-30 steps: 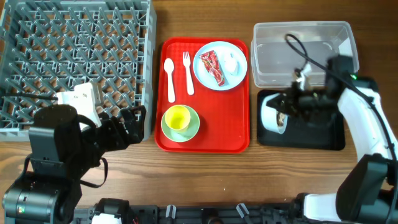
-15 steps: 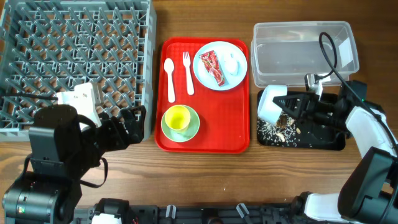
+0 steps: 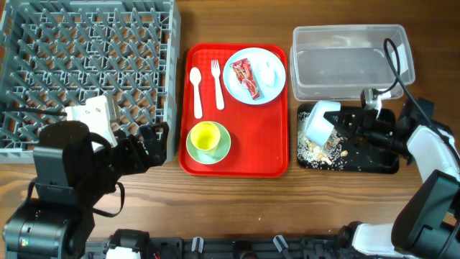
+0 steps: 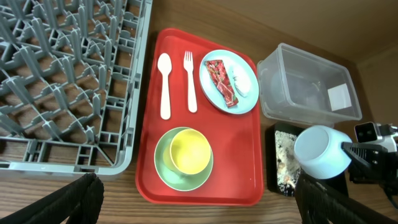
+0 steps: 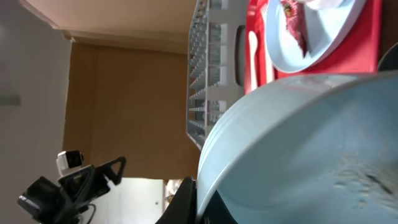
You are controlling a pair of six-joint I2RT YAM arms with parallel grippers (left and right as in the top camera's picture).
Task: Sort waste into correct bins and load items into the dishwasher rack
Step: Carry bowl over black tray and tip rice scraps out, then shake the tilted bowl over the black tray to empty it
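My right gripper (image 3: 343,125) is shut on the rim of a light green-blue bowl (image 3: 318,122) and holds it tipped on its side over the black tray (image 3: 374,162). Whitish grains with brown bits (image 3: 320,152) lie on the tray's left end. In the right wrist view the bowl (image 5: 311,143) fills the lower right of the frame, its rim pinched at my gripper (image 5: 200,202). My left gripper (image 3: 151,142) hangs open and empty by the grey rack's (image 3: 86,65) front right corner. A yellow cup (image 3: 205,136) sits in the second bowl (image 3: 219,150). The pale blue plate (image 3: 260,86) holds a red wrapper (image 3: 244,78) and a white scrap (image 3: 267,72).
A white spoon (image 3: 196,92) and fork (image 3: 217,83) lie on the flat red serving tray (image 3: 273,137). The clear tub (image 3: 352,61) stands behind the black tray. A cable loops over the tub's right end. The left wrist view shows the cup (image 4: 189,151) and the held bowl (image 4: 320,151).
My right gripper has drawn back to the right with the bowl tipped. Grains and brown bits have spilled out onto the black tray. The left arm has not moved.
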